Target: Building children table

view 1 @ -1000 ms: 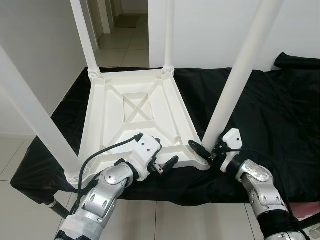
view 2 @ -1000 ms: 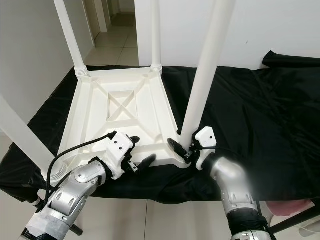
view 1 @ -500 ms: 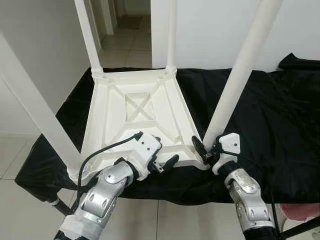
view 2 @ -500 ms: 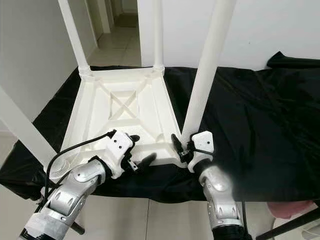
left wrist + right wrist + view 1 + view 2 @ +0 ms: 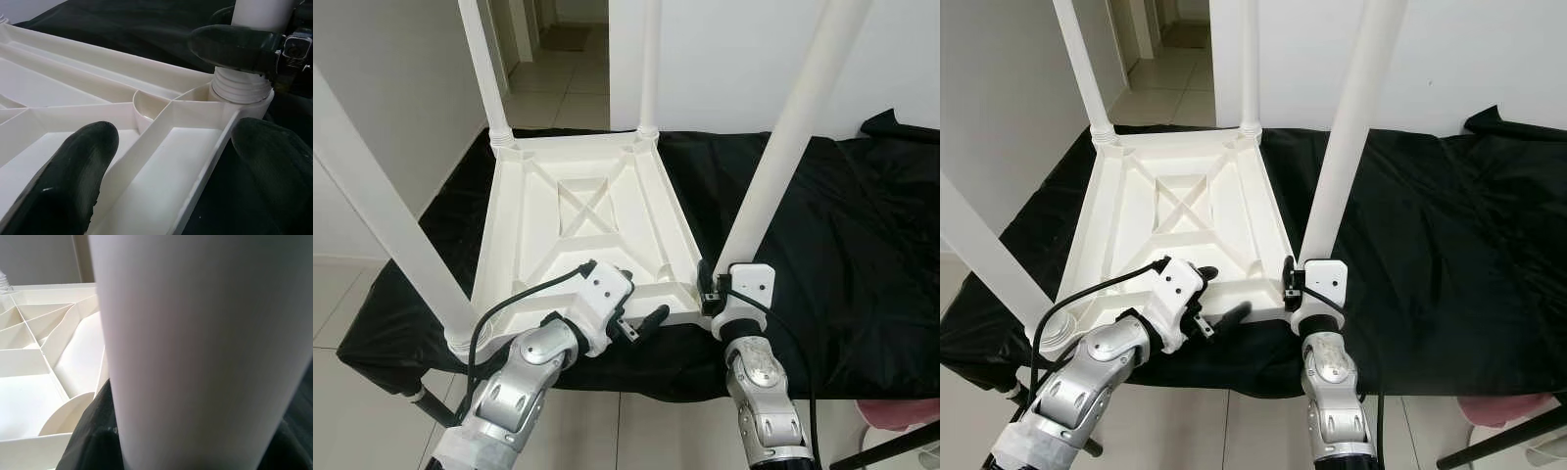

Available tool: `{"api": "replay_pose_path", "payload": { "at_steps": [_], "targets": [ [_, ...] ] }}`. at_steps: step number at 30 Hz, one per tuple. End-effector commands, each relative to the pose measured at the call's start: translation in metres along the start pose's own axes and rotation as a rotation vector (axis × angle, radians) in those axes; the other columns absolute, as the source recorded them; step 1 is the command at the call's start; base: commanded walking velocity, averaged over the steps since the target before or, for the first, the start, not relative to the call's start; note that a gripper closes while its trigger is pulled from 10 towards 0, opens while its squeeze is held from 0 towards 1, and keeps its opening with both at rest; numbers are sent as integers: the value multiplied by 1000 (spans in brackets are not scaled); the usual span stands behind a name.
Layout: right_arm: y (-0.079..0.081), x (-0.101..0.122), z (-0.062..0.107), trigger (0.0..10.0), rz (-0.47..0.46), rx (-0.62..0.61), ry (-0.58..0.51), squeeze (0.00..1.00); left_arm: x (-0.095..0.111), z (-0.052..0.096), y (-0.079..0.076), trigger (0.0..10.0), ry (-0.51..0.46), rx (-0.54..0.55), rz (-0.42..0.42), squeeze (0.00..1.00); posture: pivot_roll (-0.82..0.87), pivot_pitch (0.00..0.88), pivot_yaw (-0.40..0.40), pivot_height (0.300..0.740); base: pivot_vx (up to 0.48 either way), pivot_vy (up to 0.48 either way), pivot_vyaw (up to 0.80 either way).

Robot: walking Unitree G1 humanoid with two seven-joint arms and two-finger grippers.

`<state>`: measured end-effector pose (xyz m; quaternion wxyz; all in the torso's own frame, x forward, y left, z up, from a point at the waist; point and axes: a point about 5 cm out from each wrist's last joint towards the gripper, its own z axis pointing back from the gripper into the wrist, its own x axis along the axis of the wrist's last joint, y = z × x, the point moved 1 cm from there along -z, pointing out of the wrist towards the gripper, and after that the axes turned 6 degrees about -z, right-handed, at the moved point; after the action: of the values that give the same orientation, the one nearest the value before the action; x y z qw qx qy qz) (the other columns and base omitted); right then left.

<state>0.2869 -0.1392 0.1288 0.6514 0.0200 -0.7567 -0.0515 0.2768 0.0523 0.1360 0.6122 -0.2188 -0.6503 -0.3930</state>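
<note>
A white plastic children's table (image 5: 578, 211) lies upside down on a black cloth, its legs pointing up. My left gripper (image 5: 641, 296) is open and straddles the table's near rim, one finger (image 5: 73, 181) inside the frame and the other outside over the cloth. At the near right corner, my right gripper (image 5: 713, 291) is shut on the base of the near right leg (image 5: 783, 147). In the right wrist view that leg (image 5: 195, 347) is very close, with a black finger (image 5: 93, 440) against it. The threaded collar (image 5: 242, 90) sits in the corner socket.
The black cloth (image 5: 842, 235) covers a low platform and hangs over its near edge. The other three legs stand at the near left (image 5: 382, 215), far left (image 5: 484, 69) and far right (image 5: 649, 64). Tiled floor and a hallway lie beyond, a white wall behind.
My right wrist has swung from the leg's right side round to its front, and the fingers have closed on the leg's base. The left gripper has stayed on the rim.
</note>
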Motion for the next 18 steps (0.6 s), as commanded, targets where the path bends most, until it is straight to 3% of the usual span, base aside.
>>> {"api": "replay_pose_path", "payload": {
  "at_steps": [1, 2, 3, 9, 10, 11, 18],
  "targets": [
    [4, 1, 1, 10000, -17, 2, 4, 698, -2, 3, 3, 10000, 15, 58, 1, 0, -17, 0, 26, 740, 0, 0, 0],
    [4, 1, 1, 10000, -17, 2, 4, 698, -2, 3, 3, 10000, 15, 58, 1, 0, -17, 0, 26, 740, 0, 0, 0],
    [5, 1, 1, 10000, -25, 17, 7, 1000, -2, 4, 2, 10000, 17, 62, 4, 0, -16, 0, 23, 740, 0, 0, 0],
    [-2, 8, 1, 10000, -25, 71, -14, 1000, -4, 7, 1, 10000, 29, 60, -6, 0, -9, 0, 26, 740, 0, 0, 0],
    [-5, 9, 0, 10000, -15, 91, -18, 184, -4, 7, 2, 10000, 32, 60, -9, 0, -9, 0, 26, 740, 0, 0, 0],
    [-7, 10, -1, 10000, -12, 131, -23, 0, -4, 8, 2, 10000, 33, 59, -9, 0, -7, 0, 32, 740, 0, 0, 0],
    [-19, 14, -8, 10000, 24, 350, -6, 0, -3, 9, 4, 10000, 38, 52, -23, 0, -1, 0, 38, 740, 0, 0, 0]
  ]
}}
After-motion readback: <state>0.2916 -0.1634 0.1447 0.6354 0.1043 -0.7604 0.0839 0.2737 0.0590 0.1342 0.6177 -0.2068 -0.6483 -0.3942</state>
